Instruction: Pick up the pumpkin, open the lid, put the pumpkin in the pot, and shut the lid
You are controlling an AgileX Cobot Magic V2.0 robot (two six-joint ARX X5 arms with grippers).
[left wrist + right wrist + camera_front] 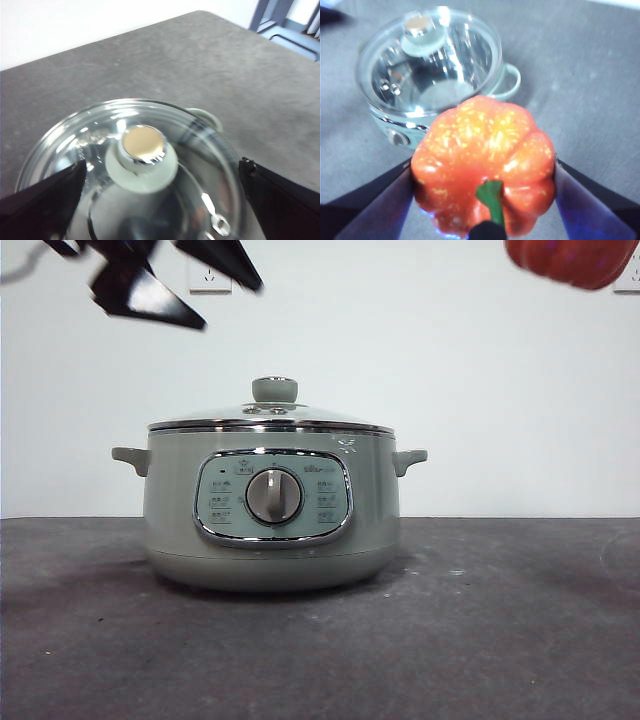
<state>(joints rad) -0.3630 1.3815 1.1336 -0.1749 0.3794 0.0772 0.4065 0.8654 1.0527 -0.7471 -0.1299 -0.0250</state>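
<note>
Above pot [270, 525]: left tool [160, 200] open over lid [65, 145] knob; right tool [482, 200] grips pumpkin [485, 145]. Lid-opening step; next, lower, clamp knob.

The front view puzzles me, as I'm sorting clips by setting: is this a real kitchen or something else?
Probably a lab or test room, not a kitchen: the pot stands alone on a bare dark grey table before a plain white wall with sockets, and the right hand holds a toy pumpkin.
</note>
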